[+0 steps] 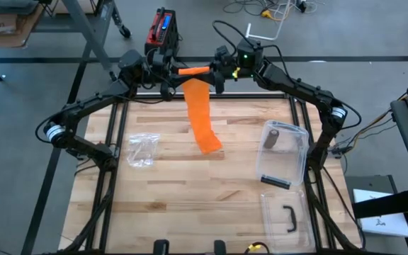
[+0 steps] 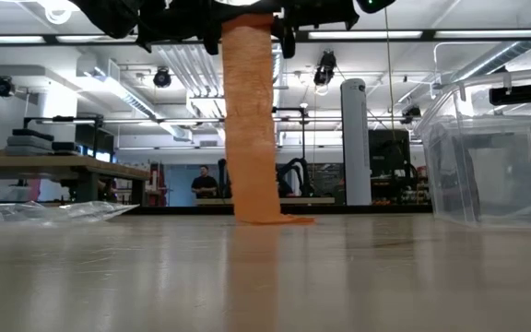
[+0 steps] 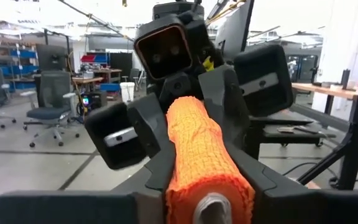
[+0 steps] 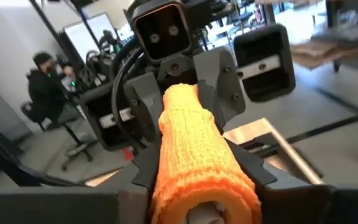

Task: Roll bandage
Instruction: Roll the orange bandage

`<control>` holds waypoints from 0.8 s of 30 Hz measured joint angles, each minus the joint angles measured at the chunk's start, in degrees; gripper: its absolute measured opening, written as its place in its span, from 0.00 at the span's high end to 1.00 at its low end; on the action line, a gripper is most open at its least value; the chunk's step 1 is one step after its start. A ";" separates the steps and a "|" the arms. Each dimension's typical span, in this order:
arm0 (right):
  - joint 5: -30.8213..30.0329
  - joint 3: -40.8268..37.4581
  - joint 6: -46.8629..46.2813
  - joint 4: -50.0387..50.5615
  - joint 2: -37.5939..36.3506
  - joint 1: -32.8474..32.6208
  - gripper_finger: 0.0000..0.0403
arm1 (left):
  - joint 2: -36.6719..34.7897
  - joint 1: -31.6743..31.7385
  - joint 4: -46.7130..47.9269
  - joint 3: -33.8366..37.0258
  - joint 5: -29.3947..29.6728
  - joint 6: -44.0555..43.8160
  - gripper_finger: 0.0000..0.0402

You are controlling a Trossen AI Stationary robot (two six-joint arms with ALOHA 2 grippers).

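Aloft, orange bandage roll (image 1: pixel 192 70) clamped endwise between left end effector (image 1: pixel 170 72) and right end effector (image 1: pixel 214 71).

Two black, matte robot arms built from slim jointed segments, each with a white band ringing one joint low on the arm. Black cables loop along the links. The left gripper (image 4: pixel 176 102) and right gripper (image 3: pixel 188 115) each show a boxy black head carrying a rounded camera module with two lenses, flanked by blocky black housings bearing small silver plates. A green light glows on the right wrist.
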State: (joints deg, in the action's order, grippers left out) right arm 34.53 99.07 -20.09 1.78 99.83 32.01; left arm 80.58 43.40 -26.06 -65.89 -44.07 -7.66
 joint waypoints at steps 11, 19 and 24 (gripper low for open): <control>0.60 0.06 -13.55 -1.24 -0.12 0.00 0.44 | -0.76 -0.02 0.30 -0.07 -0.22 9.04 0.78; 0.61 0.09 -20.00 -1.73 -0.15 0.00 0.30 | -0.92 0.00 0.30 -0.04 -0.13 17.19 0.78; 0.61 0.09 -20.88 -1.60 -0.15 -0.12 0.29 | -0.92 -0.09 0.26 -0.04 -0.08 20.67 0.78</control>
State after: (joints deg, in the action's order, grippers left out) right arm 35.14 99.15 -40.97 0.19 99.68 31.89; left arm 79.66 43.31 -25.80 -65.93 -44.16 13.02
